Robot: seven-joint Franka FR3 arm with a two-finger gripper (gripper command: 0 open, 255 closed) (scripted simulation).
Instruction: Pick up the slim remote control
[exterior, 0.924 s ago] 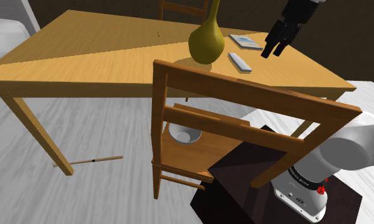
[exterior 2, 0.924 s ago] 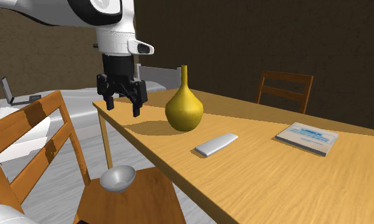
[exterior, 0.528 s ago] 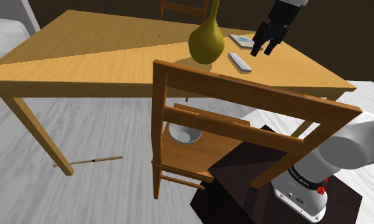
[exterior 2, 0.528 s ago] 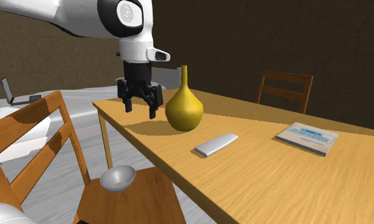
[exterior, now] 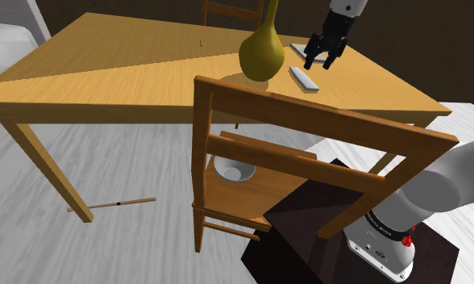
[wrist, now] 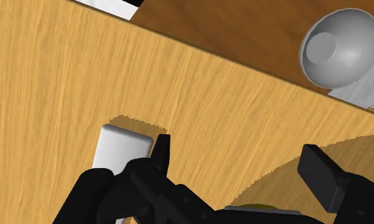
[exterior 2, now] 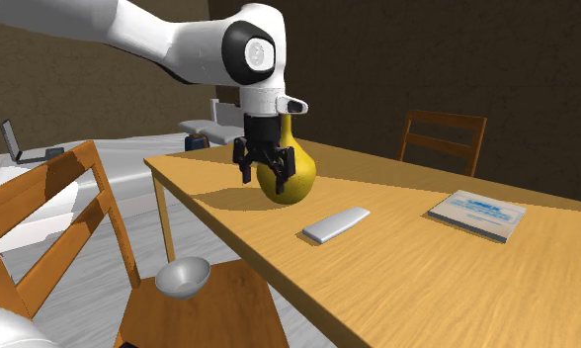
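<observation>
Gripper [exterior: 319,64]: I see fingers spread wide, holding nothing, hovering over the table [exterior: 106,64].
Remote [exterior: 303,79]: grey, slim, lying flat on the table beside the yellow vase [exterior: 261,50], untouched.

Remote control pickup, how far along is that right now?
Done: the gripper is over the table, open, beside the yellow vase. In hand: lining up; in the wrist view the remote shows just outside one finger. Left: centre over it, lower, close and lift; it lies flat, untouched.
</observation>
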